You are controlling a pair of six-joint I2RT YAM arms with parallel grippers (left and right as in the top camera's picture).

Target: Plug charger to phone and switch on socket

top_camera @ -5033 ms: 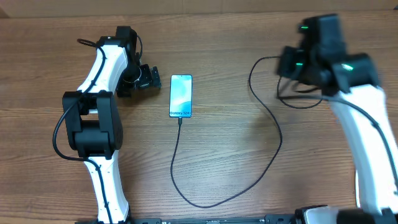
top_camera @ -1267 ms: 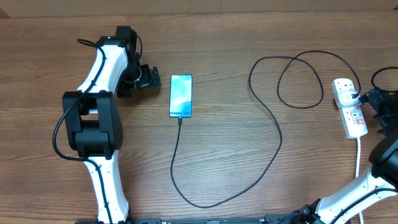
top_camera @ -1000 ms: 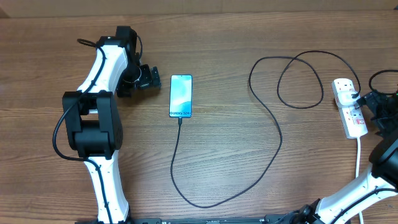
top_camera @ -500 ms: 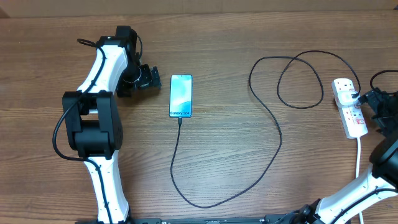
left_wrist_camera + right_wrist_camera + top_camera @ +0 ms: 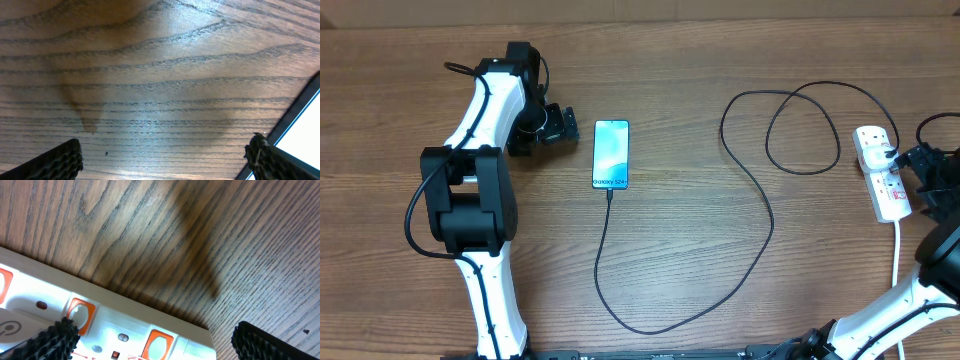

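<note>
The phone [image 5: 611, 153] lies flat with its light blue screen up; its edge shows in the left wrist view [image 5: 306, 131]. The charger [image 5: 760, 190], a thin black cable, runs from the phone's near end in a wide loop to a white plug in the socket [image 5: 883, 180]. My left gripper [image 5: 560, 126] stands open just left of the phone, and its fingers [image 5: 60, 161] have only bare wood between them. My right gripper [image 5: 923, 170] stands open at the socket's right side. The white socket [image 5: 125, 325] with its orange-red switches lies under its left finger [image 5: 50, 341].
A white cord [image 5: 897, 252] leaves the socket toward the table's near edge. The cable forms a closed loop [image 5: 802, 130] left of the socket. Bare wood lies between the phone and that loop.
The right arm has swung from above the cable loop out to the table's right edge beside the socket. Over the last second nothing has visibly moved.
</note>
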